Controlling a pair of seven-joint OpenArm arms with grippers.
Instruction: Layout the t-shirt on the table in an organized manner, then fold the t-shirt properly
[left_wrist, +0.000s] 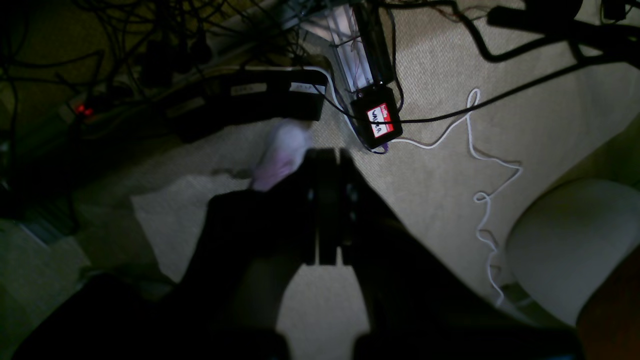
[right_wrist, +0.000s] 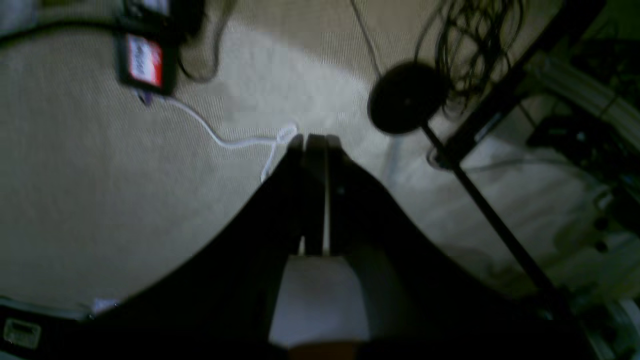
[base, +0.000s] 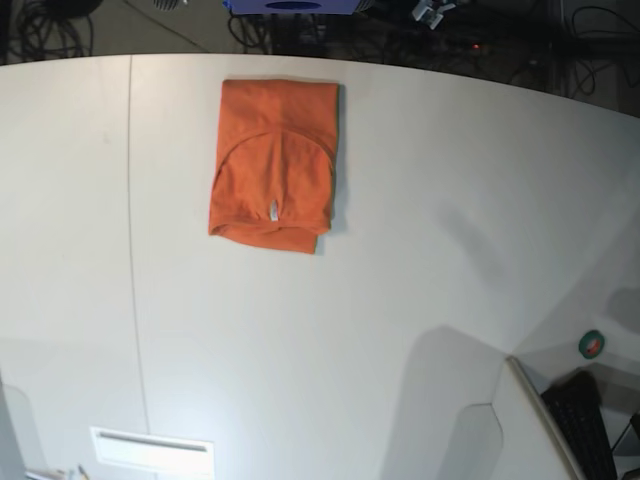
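Observation:
The orange t-shirt lies folded into a compact rectangle at the far side of the white table, its small white neck tag facing up near the front fold. Neither arm shows in the base view. In the left wrist view my left gripper is shut with nothing between its fingers, hanging over carpeted floor. My right gripper in the right wrist view is likewise shut and empty above the floor. Both wrist views miss the t-shirt.
A thin dark seam runs down the table's left part. A green tape roll and a keyboard sit on the table's near right part. On the floor lie a labelled black box, a white cord and tangled cables.

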